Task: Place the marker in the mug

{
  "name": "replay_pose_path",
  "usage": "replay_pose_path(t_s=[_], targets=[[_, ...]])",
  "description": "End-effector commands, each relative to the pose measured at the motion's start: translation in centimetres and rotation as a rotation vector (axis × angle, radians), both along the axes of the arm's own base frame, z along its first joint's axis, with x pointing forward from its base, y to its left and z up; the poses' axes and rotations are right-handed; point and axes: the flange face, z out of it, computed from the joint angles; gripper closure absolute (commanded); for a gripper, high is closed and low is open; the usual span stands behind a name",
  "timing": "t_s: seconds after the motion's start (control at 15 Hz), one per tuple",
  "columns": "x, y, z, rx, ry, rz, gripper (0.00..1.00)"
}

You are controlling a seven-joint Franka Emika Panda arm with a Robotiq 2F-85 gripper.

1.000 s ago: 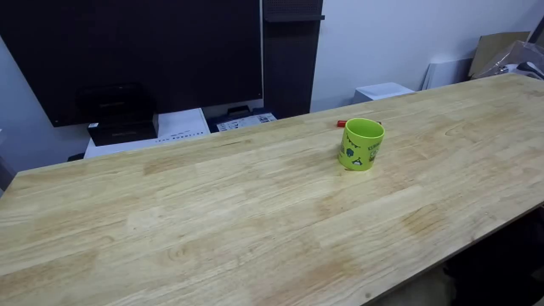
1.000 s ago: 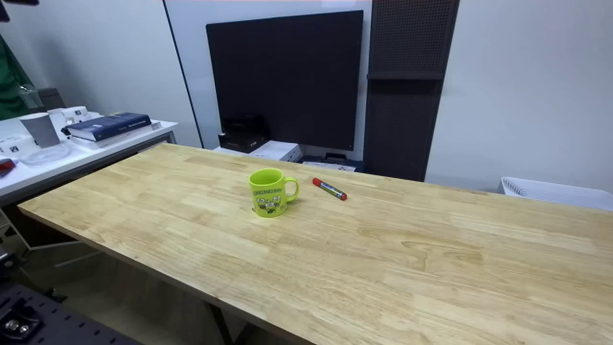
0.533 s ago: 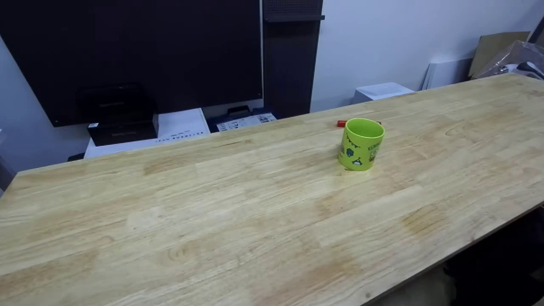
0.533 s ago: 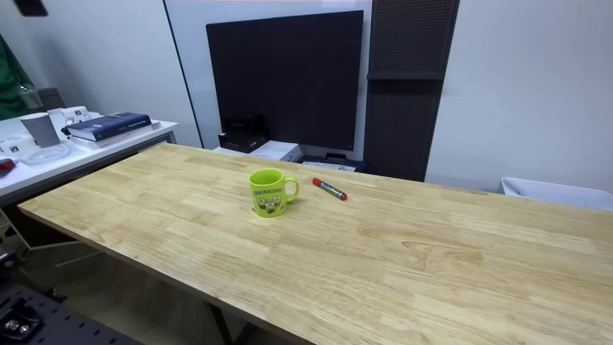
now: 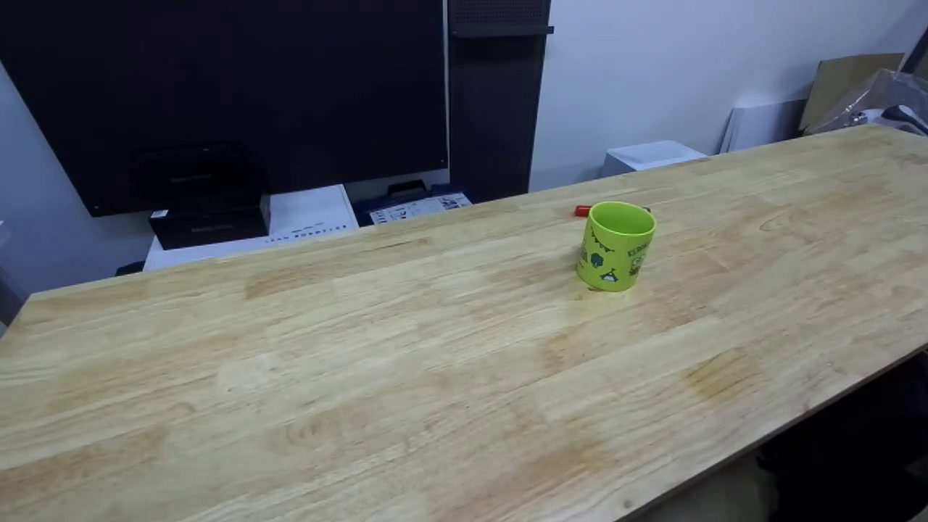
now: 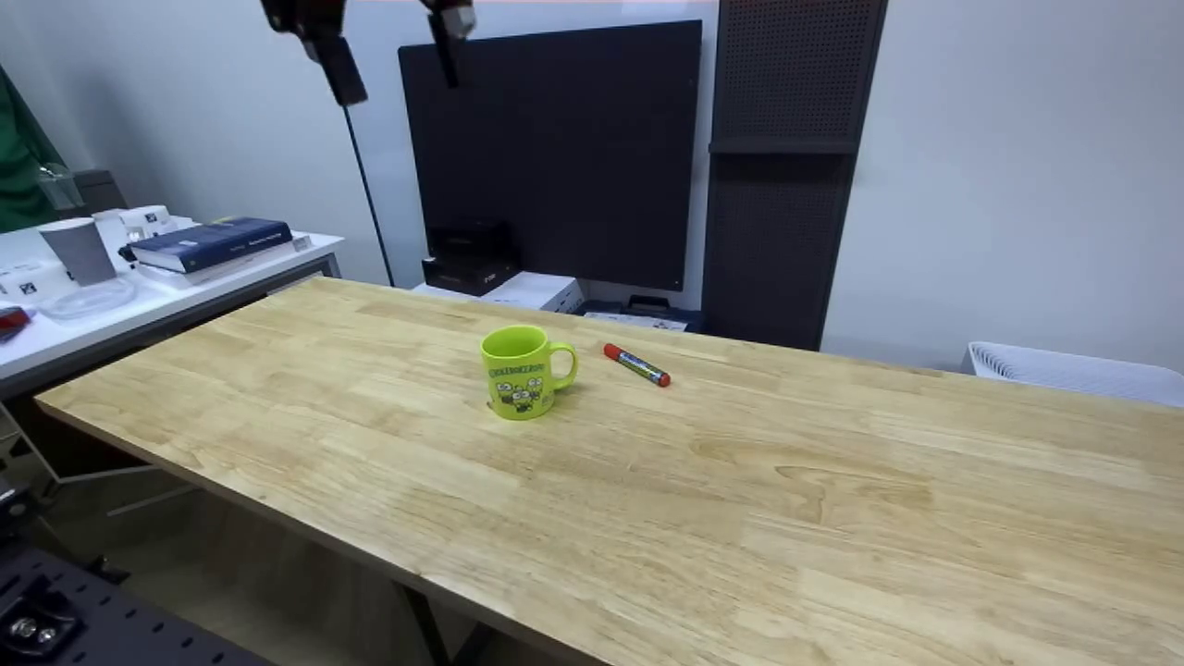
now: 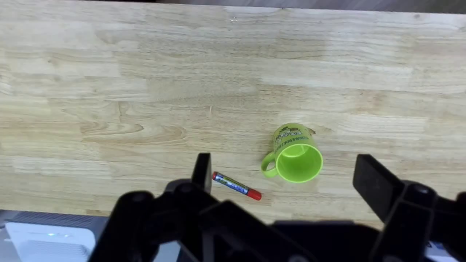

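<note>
- Plainly, the marker [image 6: 636,364] lies flat on the worktop [image 6: 786,481], on the handle side of the mug [image 6: 518,375], near it but not touching.
- Its long axis runs slantwise; the longer red end [image 7: 254,194] is the one nearer the mug, and the line of the marker passes beside the mug rather than into it.
- The mug stands upright, its handle [image 7: 265,163] turned towards the marker.
- The claw [image 6: 400,91] is released, its two fingers [image 7: 376,185] spread wide; in an exterior view they hang well above the mug, to its left as seen there.
- In an exterior view the mug hides its own handle and most of the marker, leaving a red tip [image 5: 582,211] beside its rim; the wrist view shows the handle, both marker ends and the printed label [image 7: 232,184].
- Counted: one marker, one mug, one claw, one worktop; well apart from the mug, to its left in an exterior view, one blue book [image 6: 211,242] and one grey cup [image 6: 80,252].
</note>
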Motion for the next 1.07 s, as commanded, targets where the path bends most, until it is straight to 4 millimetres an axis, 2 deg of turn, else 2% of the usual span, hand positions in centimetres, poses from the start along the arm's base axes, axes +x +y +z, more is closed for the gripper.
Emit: replay_pose_path(t_s=[0.0,0.27,0.33,0.47,0.73,1.0], targets=[[4.7,-4.1,-2.4,0.005,0.073,0.182,0.00],[8.4,-5.4,-2.8,-0.014,0.127,0.412,0.00],[5.9,-5.1,-3.3,-0.005,0.096,0.328,0.00],[6.6,-5.2,-3.9,-0.006,0.109,0.342,0.00],[6.2,-5.2,-3.8,-0.004,0.107,0.338,0.00],[8.1,-5.4,-4.6,-0.030,0.146,0.583,0.00]])
